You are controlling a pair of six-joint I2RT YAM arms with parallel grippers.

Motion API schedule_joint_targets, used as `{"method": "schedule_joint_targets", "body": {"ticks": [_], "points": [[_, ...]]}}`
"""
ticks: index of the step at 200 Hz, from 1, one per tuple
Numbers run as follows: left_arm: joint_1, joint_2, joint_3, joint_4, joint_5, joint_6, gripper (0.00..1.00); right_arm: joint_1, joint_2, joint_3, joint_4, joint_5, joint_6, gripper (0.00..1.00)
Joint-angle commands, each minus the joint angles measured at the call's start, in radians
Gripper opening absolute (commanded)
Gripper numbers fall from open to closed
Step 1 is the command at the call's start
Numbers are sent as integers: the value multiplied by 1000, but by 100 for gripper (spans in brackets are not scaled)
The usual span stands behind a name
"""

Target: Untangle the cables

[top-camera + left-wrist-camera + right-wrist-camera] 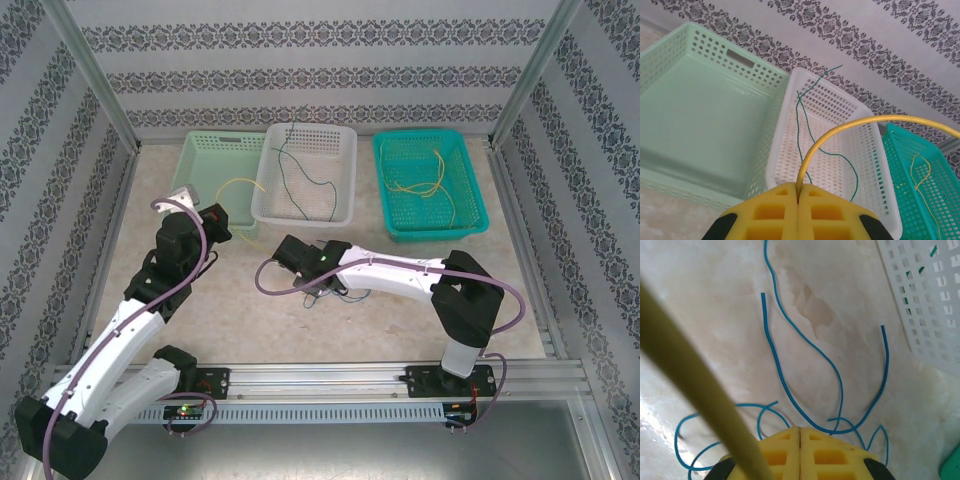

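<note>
Three baskets are standing in a row along the back of the worktop (pixel 250 330): the left basket (pixel 205 165) is touching the middle basket (pixel 300 215), and the right basket (pixel 430 232) is sitting slightly apart. Two cables are lying in the middle basket, and a long cable is lying in the right basket. The left claw (pixel 225 222) is hanging before the left basket's right corner, pinching an arching cable (pixel 840 131), while loose cables (pixel 810 345) are sprawling on the worktop before the middle basket, under the right claw (pixel 799 440).

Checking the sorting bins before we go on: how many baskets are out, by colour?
Light green basket: 1
White basket: 1
Teal basket: 1
Total: 3
</note>
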Motion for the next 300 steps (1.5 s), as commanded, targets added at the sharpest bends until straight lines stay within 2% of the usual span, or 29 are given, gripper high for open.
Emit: {"method": "schedule_joint_targets", "body": {"ticks": [1,22,43,49,55,58,77,85,98,103,114,120,167,209,257,300], "points": [[18,-41,-14,154,-104,-40,0,16,22,15,-167,48,-50,0],[17,-36,-40,206,-83,-69,0,32,51,52,-174,51,-61,0],[18,-38,-36,191,-85,-61,0,31,48,58,-161,54,-34,0],[17,-42,-31,183,-84,-49,0,26,31,48,-142,46,-18,13],[19,-47,-27,175,-86,-40,0,15,4,31,-116,29,1,33],[18,-51,-25,168,-88,-35,0,10,-13,21,-103,14,11,39],[18,-69,-15,153,-89,-5,0,-51,-132,-43,-8,-154,79,44],[18,-73,-12,149,-80,5,0,-85,-195,-83,53,-252,112,56],[19,-72,-12,155,-60,17,0,-131,-285,-145,150,-387,144,63],[19,-68,-15,164,-41,21,0,-143,-308,-163,177,-418,152,66],[19,-54,-16,182,12,30,0,-170,-360,-195,227,-471,175,82],[18,-39,-12,188,45,32,0,-185,-381,-203,237,-481,186,85],[19,53,22,254,273,-20,0,-255,-481,-198,342,-587,196,88],[19,86,97,193,360,-1,0,-246,-462,-130,354,-591,110,89],[19,96,100,222,418,-14,0,-243,-351,-51,358,-738,74,88],[19,127,138,190,488,24,0,-246,-301,-14,349,-722,18,86]]}}
